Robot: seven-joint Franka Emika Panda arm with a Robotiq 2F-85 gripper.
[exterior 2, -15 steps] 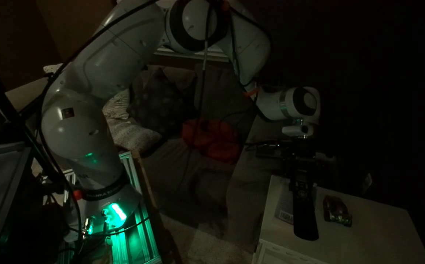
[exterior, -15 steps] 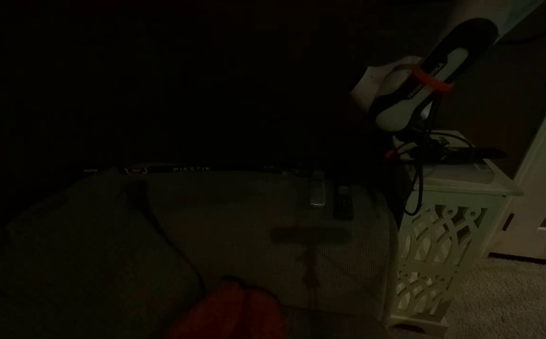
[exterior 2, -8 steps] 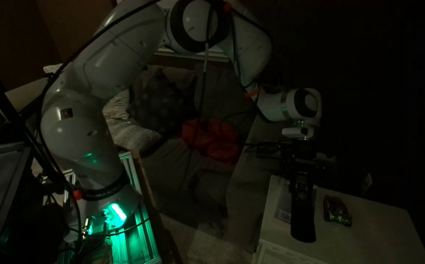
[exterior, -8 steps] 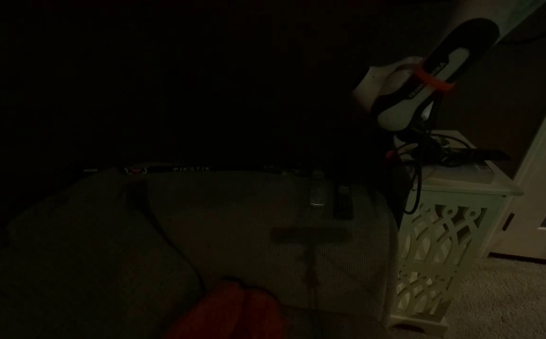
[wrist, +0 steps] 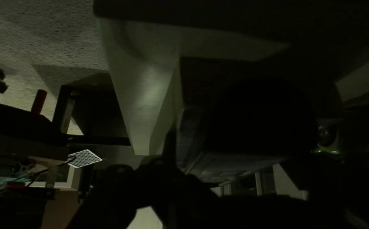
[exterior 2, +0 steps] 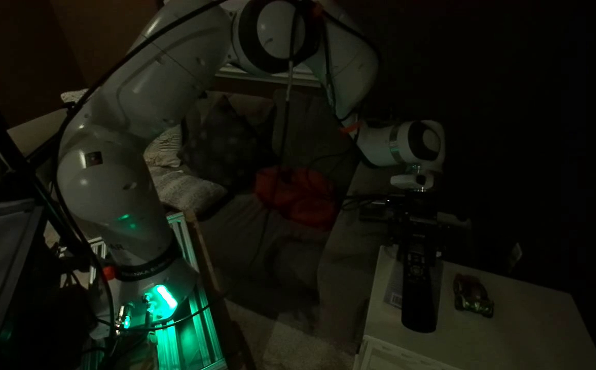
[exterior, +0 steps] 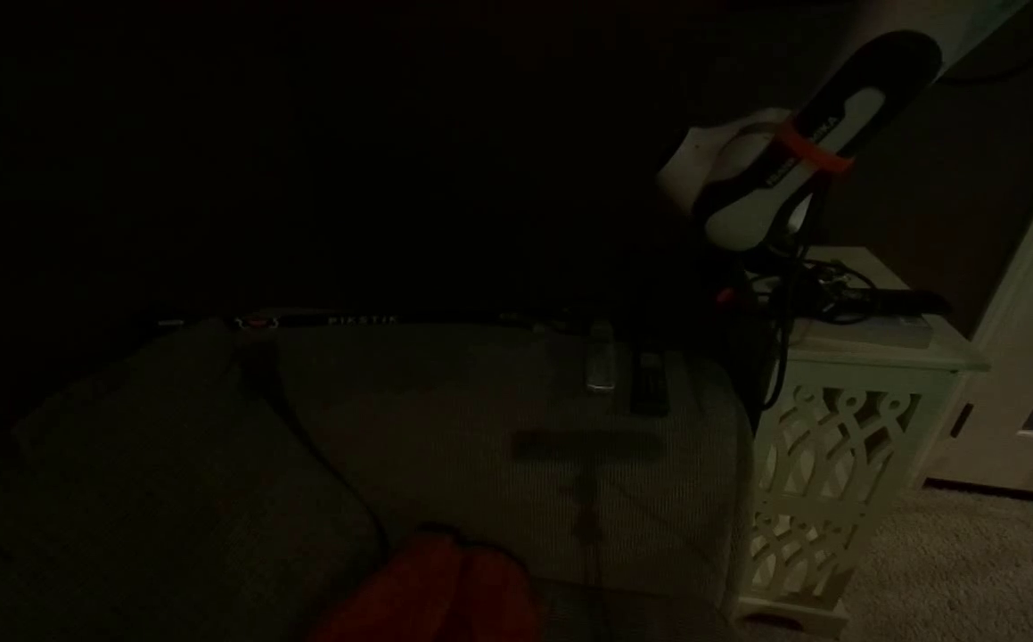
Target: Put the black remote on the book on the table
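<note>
Shifted slightly left and back in an exterior view: the robot's wrist (exterior 2: 421, 145) and, with it, the black remote (exterior 2: 419, 288) — a small correction, probably bringing the remote more squarely over the book (exterior 2: 395, 289). Nearest is the remote's free end, which seems to reach past the book's near edge; whether the two touch cannot be told. Pale and flat, the book lies beneath on the white counter (exterior 2: 519, 329), with what looks like a toy car (exterior 2: 473, 296) near it. Behind, the dark tool (exterior 2: 416, 235) appears closed around the remote's far end, half lost in shadow — so release has yet to come. Farther off, a red bundle (exterior 2: 308, 199) rests on a couch (exterior 2: 236, 239).
</note>
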